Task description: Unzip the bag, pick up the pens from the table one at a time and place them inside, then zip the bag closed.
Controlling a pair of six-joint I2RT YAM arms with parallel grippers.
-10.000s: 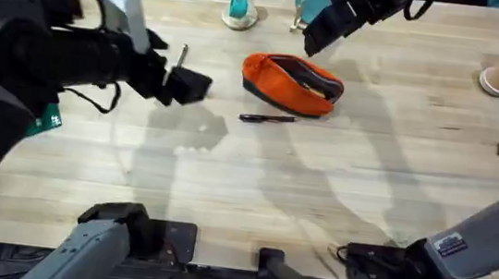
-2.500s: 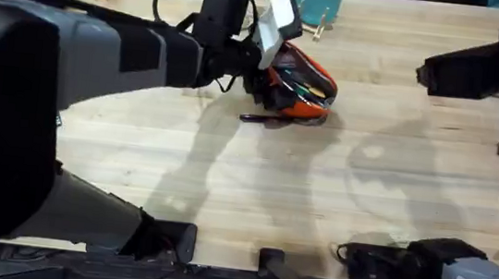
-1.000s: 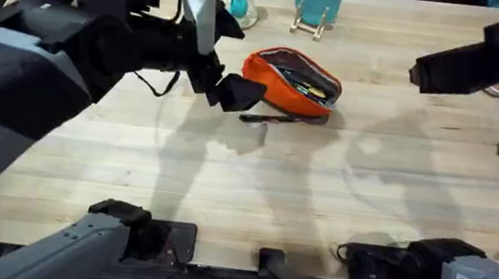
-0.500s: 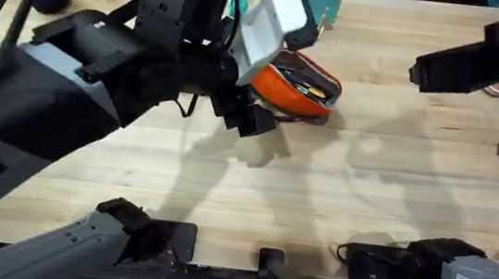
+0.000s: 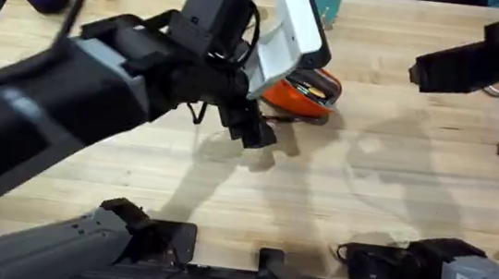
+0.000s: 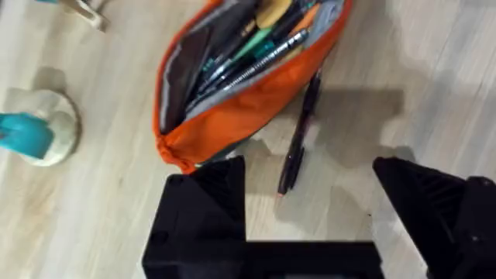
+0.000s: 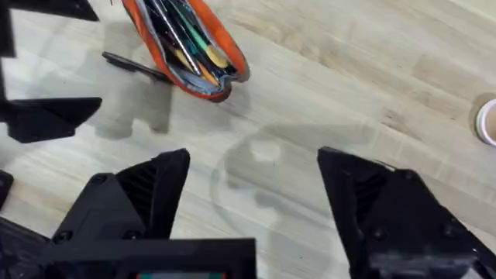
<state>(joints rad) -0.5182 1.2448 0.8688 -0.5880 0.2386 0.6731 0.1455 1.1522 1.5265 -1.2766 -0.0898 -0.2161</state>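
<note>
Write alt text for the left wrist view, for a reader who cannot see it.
An open orange bag, stuffed with pens and pencils, lies on a pale wooden table. A black pen rests on the table right beside it. The left gripper hovers over the pen, its black jaws spread wide.

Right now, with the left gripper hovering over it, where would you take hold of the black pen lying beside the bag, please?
Grip the black pen at mid-barrel, coming straight down with the left gripper, fingers either side of the barrel. It lies flat on the table close along the bag, so the bag-side finger has little room; the reddish-tip end, clear of the bag, is probably easier.
</note>
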